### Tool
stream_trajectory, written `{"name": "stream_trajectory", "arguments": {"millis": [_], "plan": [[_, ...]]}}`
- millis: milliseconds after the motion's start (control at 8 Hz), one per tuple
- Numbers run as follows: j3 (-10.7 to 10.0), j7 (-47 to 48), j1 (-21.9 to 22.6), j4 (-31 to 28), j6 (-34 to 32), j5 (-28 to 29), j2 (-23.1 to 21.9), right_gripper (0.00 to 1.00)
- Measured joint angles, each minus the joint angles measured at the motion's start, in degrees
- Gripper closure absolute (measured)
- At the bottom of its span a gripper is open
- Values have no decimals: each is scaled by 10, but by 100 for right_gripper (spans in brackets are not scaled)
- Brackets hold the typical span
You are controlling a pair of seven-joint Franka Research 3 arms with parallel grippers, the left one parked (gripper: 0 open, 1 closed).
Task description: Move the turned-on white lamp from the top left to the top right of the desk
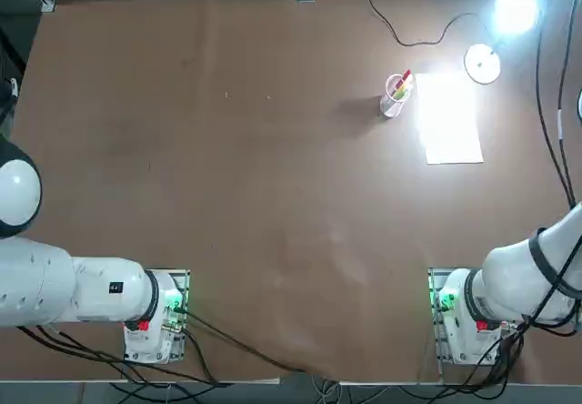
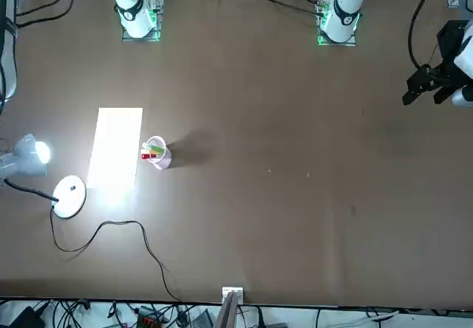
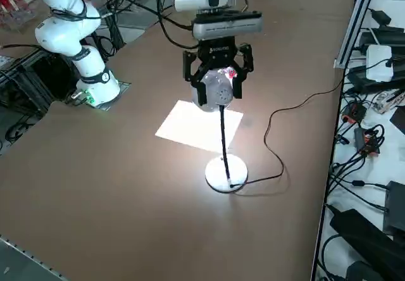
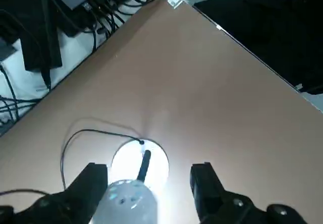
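At the far right of the counter (image 1: 273,176), as the top view has it, stands the lamp (image 1: 482,64), its round white base flat on the surface and its head (image 1: 516,10) glowing. The dark neck (image 3: 224,143) rises from the base to the head.

The right claw (image 3: 218,72) is over the counter by the lamp's head, its 2 black fingers (image 4: 212,191) spread wide apart. In the right side view the head sits between those 2 fingers; in the right wrist view a gap shows between the head and 1 of them. Whether the other finger touches the head, one cannot tell. The claw has no grip closed on the lamp.

1 thin black cord (image 3: 273,148) runs from the lamp's base in a loose curve across the counter and over its far edge.

Near the base, on the side toward the robot, lies 1 sheet of white paper (image 1: 449,126), brightly lit by the lamp. Just beside the paper, toward the middle of the counter, is 1 small clear cup (image 1: 393,100) with pens (image 1: 402,84) in it, among them a red one and a green one. The cup casts a soft shadow on the brown surface, away from the lamp.
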Motion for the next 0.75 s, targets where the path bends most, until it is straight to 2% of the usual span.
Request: {"name": "stream_trajectory", "arguments": {"millis": [375,625,750], "plan": [[1,-6,0,33,48,3,-6,0],[-3,-89,-23,64,51,13,-15,0],[-4,-149,-43,74,47,51,-24,0]]}}
